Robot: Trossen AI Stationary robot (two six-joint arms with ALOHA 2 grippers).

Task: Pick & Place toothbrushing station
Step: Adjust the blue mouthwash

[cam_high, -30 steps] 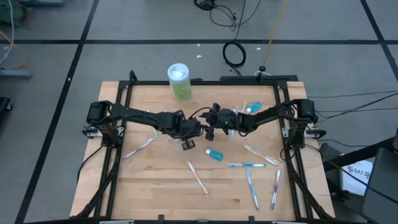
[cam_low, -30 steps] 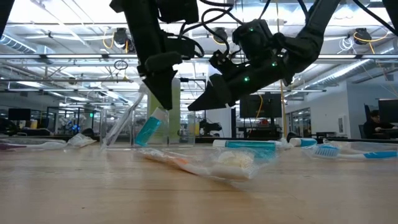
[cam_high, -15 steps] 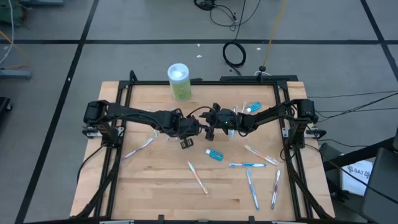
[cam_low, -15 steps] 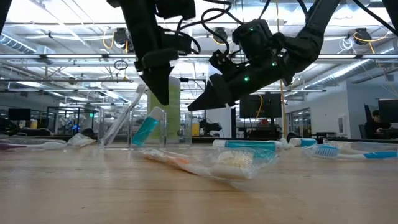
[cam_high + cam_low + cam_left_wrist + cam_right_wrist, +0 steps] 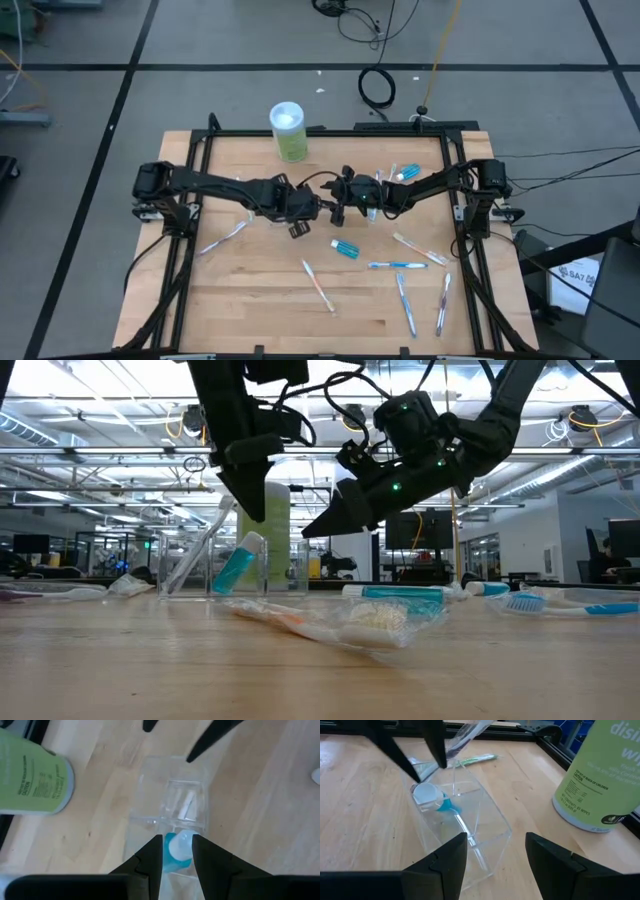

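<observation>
1. Wooden slats make up the worktop [image 5: 250, 300], set inside a black frame on a grey floor crossed by dark tape lines.
2. Near the worktop's centre stands the small clear plastic cup [image 5: 465, 815]. It already holds a blue tube with a white cap [image 5: 238, 565] and a pale slim toothbrush [image 5: 195, 555], both leaning against its wall.
3. Directly above the cup hangs the left end effector [image 5: 176, 851], fingers parted and nothing between them; the tube's cap shows in the gap below.
4. At the cup's 3 o'clock in the overhead view, the right end effector [image 5: 496, 851] hovers close, fingers wide apart and empty.
5. A second blue tube [image 5: 344, 248] lies at the cup's 5 o'clock. Further toothbrushes spread from 4 to 6 o'clock [image 5: 398, 265], and one lies at 8 o'clock [image 5: 225, 238].
6. At 12 o'clock, near the worktop's far edge, stands a tall green container with a white lid [image 5: 288, 130].
7. Judging by this, a tube has just been dropped in. The next move calls for lifting the left arm clear and reaching for another loose piece, probably the near tube.
</observation>
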